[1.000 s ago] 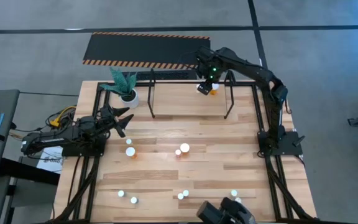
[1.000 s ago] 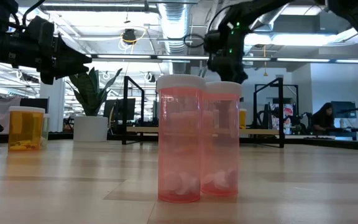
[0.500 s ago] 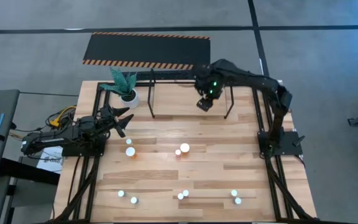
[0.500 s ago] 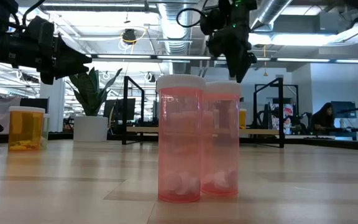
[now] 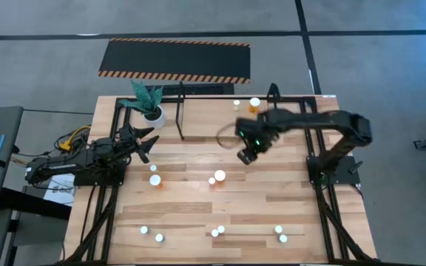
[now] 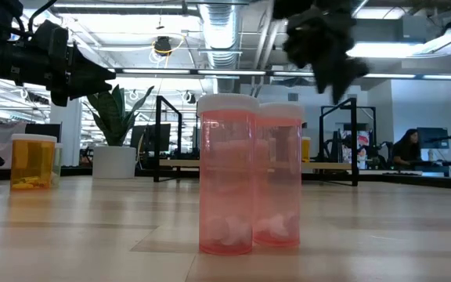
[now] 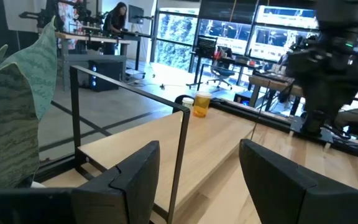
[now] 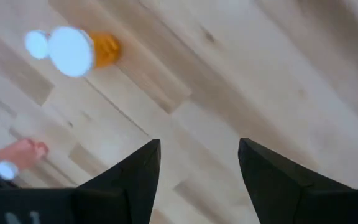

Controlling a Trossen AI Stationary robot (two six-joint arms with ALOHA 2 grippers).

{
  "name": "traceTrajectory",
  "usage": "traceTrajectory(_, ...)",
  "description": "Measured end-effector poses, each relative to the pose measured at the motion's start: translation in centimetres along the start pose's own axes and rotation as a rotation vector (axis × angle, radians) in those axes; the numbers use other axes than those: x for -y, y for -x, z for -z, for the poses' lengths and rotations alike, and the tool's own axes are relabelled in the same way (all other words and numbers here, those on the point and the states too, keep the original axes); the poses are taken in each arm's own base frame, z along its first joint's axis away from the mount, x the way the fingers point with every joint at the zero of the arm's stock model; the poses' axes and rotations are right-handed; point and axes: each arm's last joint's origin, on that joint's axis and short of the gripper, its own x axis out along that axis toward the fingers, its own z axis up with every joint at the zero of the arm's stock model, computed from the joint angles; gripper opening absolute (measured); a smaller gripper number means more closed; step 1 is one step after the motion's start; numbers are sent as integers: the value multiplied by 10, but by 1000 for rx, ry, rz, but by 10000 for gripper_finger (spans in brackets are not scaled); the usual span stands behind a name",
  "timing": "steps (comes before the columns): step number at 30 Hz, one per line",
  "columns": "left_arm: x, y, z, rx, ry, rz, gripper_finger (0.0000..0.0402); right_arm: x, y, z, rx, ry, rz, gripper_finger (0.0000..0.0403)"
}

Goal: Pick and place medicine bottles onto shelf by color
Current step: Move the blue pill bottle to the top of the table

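Note:
My right gripper [image 5: 244, 157] hangs open over the middle of the table, fingers pointing down with bare wood between them [image 8: 197, 146]. Just nearer than it stand a large orange medicine bottle [image 5: 219, 176] [image 8: 72, 50] and a small one [image 5: 211, 181]. An orange bottle [image 5: 254, 103] [image 7: 201, 104] and a small white-capped one [image 5: 237, 104] stand on the black-tube shelf [image 5: 180, 118] at the far edge. Two pinkish bottles [image 6: 227, 180] stand upright near the front edge. My left gripper [image 5: 148, 142] waits open at the left, by the plant.
A potted plant [image 5: 149, 103] stands at the shelf's left end. More white-capped bottles are scattered at mid-left [image 5: 154, 180] and along the near edge [image 5: 144, 230] [image 5: 279, 233]. An orange bottle [image 6: 31, 160] shows at the low view's left. A striped black mat [image 5: 174, 60] lies beyond the table.
My right gripper has come away from the shelf toward the table's near edge, out over the middle of the table, rolling its wrist as it went. The orange bottle it was at stays standing on the shelf.

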Motion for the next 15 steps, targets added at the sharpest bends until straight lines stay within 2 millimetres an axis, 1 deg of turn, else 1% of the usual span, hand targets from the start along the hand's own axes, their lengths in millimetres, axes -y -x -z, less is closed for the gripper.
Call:
traceTrajectory(3, 0, 0, 0, 0, 0, 0, 208, -7, -8, 38, 38, -139, 45, 237)
traceTrajectory(7, 0, 0, 0, 0, 0, 0, 208, -19, -22, 84, 26, -251, 79, 237)
traceTrajectory(11, 0, 0, 0, 1, 0, 0, 208, -30, -30, 121, 7, -336, 101, 237)
traceTrajectory(15, 0, 0, 0, 0, 0, 0, 208, -40, -34, 149, -4, -386, 112, 237)
